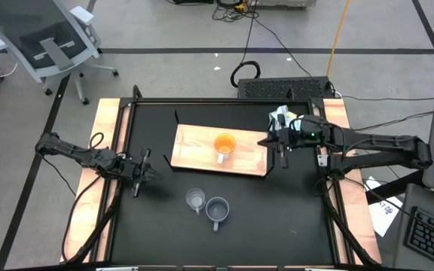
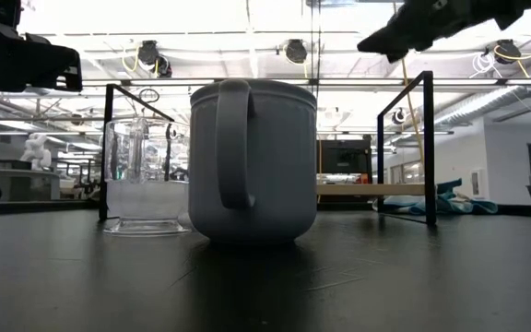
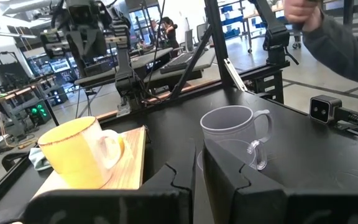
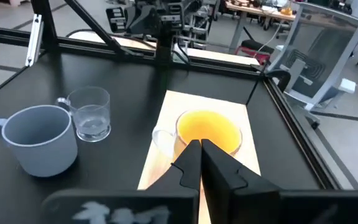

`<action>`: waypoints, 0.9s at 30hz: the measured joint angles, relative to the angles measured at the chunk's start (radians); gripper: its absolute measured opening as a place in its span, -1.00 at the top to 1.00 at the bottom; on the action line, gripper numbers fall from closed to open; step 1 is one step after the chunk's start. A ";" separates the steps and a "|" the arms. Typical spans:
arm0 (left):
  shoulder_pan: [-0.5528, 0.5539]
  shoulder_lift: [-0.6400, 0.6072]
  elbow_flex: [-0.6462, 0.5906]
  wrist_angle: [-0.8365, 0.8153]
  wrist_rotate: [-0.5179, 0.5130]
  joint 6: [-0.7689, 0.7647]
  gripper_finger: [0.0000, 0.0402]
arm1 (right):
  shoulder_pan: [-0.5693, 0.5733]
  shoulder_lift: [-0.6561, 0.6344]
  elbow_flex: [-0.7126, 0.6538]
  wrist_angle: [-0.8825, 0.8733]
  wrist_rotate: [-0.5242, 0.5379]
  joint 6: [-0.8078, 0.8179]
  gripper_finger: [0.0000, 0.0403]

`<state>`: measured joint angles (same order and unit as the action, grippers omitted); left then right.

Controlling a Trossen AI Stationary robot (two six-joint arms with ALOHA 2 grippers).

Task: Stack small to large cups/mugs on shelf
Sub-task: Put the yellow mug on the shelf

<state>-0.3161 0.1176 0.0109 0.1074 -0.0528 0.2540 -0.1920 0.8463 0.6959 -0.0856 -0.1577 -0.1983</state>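
An orange mug (image 1: 224,144) with a white handle stands upright on the light-wood shelf (image 1: 194,150) at the table's middle. Nearer the front edge, a clear glass cup (image 1: 195,199) and a blue-grey mug (image 1: 217,211) stand side by side on their bases on the black tabletop. My right gripper (image 1: 268,141) hovers shut over the shelf's right end, pointing at the orange mug (image 4: 209,132) and holding nothing. My left gripper (image 1: 143,175) waits shut near the table's left side, facing the blue-grey mug (image 3: 232,127).
Thin black frame rods (image 2: 427,148) rise around the shelf. A light-blue cloth (image 1: 281,117) lies beyond the shelf's far right corner. A small camera box (image 3: 323,109) sits on the table edge, and a person's sleeve (image 3: 340,37) shows beyond it.
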 joint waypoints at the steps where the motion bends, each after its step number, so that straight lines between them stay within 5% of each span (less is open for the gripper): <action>1: 0.000 0.000 0.000 0.000 0.000 0.000 0.84 | 0.003 -0.004 -0.013 0.011 0.000 0.001 1.00; 27: 0.000 0.000 0.000 0.000 0.000 0.000 0.84 | 0.096 -0.152 -0.352 0.387 0.000 0.030 1.00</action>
<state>-0.3157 0.1177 0.0109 0.1070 -0.0528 0.2539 -0.0958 0.6947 0.3437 0.3012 -0.1581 -0.1680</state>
